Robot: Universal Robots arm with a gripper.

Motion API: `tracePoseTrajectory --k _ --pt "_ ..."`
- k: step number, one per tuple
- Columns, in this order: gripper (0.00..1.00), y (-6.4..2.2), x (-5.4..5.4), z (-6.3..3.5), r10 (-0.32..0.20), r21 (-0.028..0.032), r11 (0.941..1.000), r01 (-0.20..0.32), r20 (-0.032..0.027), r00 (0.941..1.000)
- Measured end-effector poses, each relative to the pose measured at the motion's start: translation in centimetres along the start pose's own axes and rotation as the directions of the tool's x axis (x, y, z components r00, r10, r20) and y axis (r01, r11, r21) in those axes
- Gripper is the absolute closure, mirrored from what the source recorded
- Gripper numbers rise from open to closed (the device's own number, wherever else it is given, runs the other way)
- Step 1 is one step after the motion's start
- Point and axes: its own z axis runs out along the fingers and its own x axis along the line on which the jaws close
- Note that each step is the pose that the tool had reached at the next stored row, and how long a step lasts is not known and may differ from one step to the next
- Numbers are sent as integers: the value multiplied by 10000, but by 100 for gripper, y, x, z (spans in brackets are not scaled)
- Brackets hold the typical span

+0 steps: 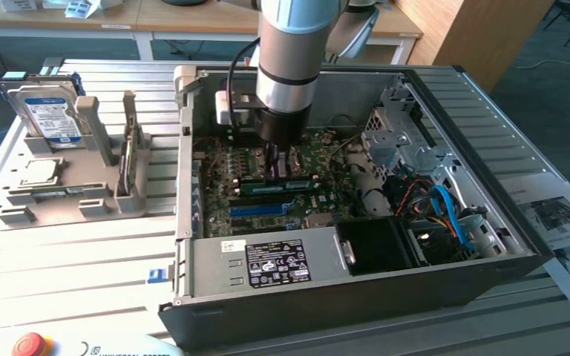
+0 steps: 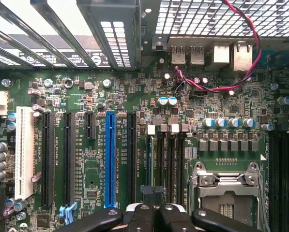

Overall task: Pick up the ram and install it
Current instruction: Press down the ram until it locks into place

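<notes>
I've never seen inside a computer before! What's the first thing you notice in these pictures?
The big silver robot arm reaching down into the open computer case stands out first, its gripper shut just above the green motherboard. In the wrist view, a bright blue slot stands out among the black ones. Outside the case, at the exterior view's left, a blue-labelled hard drive stands upright in a grey holder.

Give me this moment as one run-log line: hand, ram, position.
hand: shut | ram: lying along motherboard slots, just below hand | position: arm lowered into open PC case
</notes>
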Motion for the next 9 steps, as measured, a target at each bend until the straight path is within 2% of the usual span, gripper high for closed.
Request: tracePoseTrajectory --k 9 --pt "89 -2 -2 -2 -1 7 10000 1 10 10000"
